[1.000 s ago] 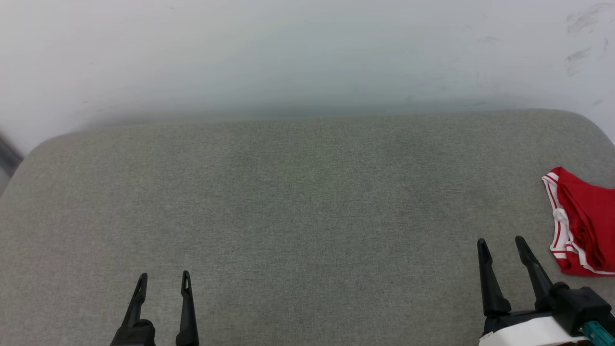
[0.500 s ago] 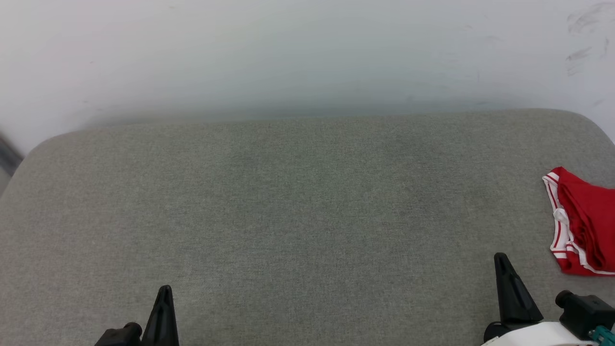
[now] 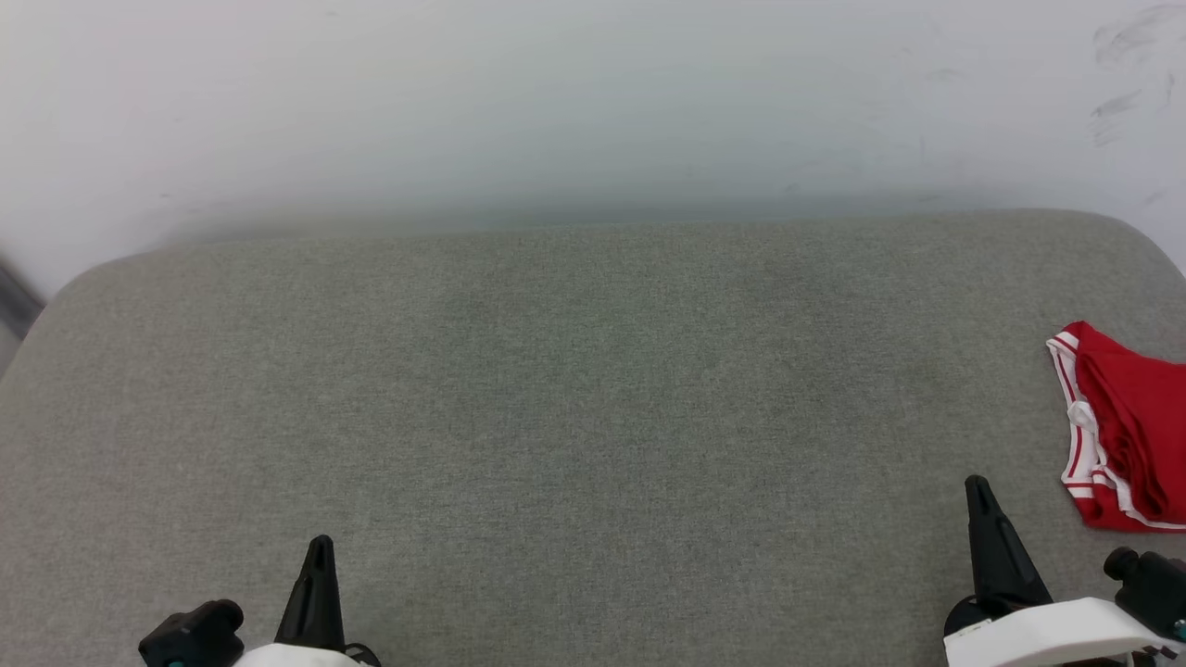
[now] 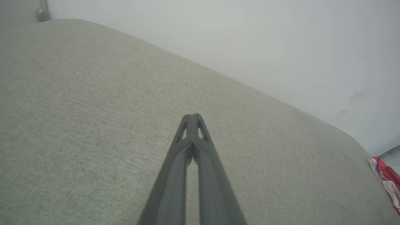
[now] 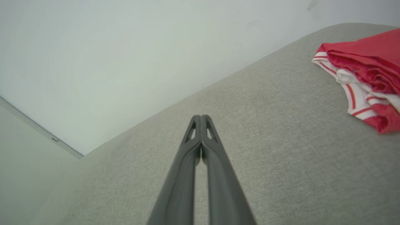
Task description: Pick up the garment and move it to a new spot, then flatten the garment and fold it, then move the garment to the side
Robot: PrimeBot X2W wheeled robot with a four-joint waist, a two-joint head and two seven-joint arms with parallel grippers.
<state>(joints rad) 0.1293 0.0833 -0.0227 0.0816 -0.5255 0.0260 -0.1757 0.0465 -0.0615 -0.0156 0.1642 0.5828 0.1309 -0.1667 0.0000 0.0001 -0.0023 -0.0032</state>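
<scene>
You're looking at a grey-green upholstered cushion [image 3: 593, 417] set against a pale wall [image 3: 593, 93].
Behind the cushion the wall is plain and evenly lit, with a soft shadow along the cushion's far edge. Above the cushion's far right corner you see dark scuff marks [image 3: 1115, 106]. Past its far left corner sits a dark grey strip [image 3: 11, 306].

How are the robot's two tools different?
The left tool sits far from the red jersey; the right tool sits close beside it. The left tool's tip is lower in the head view; the right tool's reaches higher. Both are shut, empty, over the grey cushion.
</scene>
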